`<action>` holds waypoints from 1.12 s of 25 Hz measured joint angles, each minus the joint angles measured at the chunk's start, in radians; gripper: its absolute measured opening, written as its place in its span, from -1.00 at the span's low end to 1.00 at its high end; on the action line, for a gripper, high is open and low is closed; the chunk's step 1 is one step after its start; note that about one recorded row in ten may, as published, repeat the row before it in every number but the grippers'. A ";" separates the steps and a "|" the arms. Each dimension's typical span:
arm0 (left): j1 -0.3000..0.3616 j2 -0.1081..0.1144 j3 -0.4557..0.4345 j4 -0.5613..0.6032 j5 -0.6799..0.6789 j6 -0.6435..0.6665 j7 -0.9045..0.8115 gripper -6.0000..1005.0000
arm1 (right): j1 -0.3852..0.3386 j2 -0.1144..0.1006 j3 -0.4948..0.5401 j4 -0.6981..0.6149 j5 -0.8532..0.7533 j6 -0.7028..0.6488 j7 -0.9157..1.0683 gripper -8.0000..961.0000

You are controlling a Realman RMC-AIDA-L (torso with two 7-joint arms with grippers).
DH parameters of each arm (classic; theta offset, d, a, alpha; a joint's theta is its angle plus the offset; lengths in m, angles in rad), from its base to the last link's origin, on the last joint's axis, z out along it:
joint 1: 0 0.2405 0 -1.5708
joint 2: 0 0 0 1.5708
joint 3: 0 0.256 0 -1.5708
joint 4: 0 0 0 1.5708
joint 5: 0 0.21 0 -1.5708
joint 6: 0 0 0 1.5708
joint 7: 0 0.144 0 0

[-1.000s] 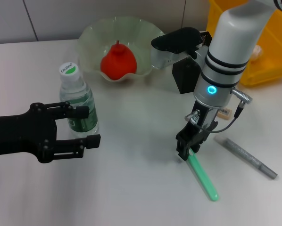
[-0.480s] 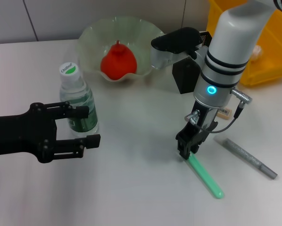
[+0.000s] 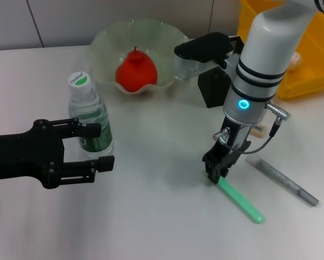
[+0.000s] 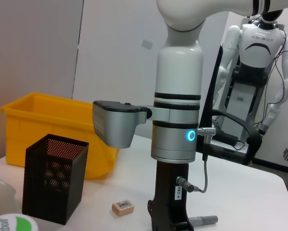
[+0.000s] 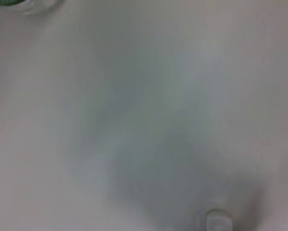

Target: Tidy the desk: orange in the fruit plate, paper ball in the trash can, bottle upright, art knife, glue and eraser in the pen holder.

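Note:
My right gripper [image 3: 218,169] points straight down at the table, shut on the upper end of the green glue stick [image 3: 241,200], whose far end rests on the table. The grey art knife [image 3: 287,182] lies to its right, and the beige eraser [image 3: 258,129] sits behind it. The black mesh pen holder [image 4: 55,185] stands behind my right arm. The bottle [image 3: 90,116] stands upright, with my left gripper [image 3: 98,146] open right beside it. The orange [image 3: 135,68] sits in the pale-green fruit plate [image 3: 105,43]. A white paper ball [image 3: 296,57] lies in the yellow trash can [image 3: 313,59].
My right arm's silver and black wrist housing [image 3: 197,54] hangs over the table between the fruit plate and the pen holder. The trash can stands at the far right, against the wall. In the left wrist view another robot [image 4: 259,57] stands in the background.
The far end of the glue stick has swung to the right across the table while its upper end stayed at my right gripper. The left arm has barely moved.

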State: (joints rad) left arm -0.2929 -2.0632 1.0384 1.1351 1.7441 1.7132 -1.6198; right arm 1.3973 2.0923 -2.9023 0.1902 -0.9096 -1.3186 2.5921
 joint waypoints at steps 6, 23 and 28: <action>0.001 0.000 0.000 0.000 0.000 0.000 0.000 0.48 | -0.001 0.000 0.000 -0.004 0.000 -0.001 -0.002 -0.61; 0.002 -0.002 -0.007 0.000 0.000 0.001 -0.001 0.48 | 0.001 0.000 0.000 0.001 0.015 -0.004 -0.027 -0.61; 0.001 -0.002 -0.020 -0.002 0.000 0.006 -0.006 0.48 | 0.012 -0.005 0.000 0.033 0.067 -0.012 -0.060 -0.61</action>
State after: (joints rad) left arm -0.2914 -2.0648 1.0180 1.1332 1.7440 1.7190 -1.6255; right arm 1.4092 2.0873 -2.9023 0.2231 -0.8426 -1.3310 2.5320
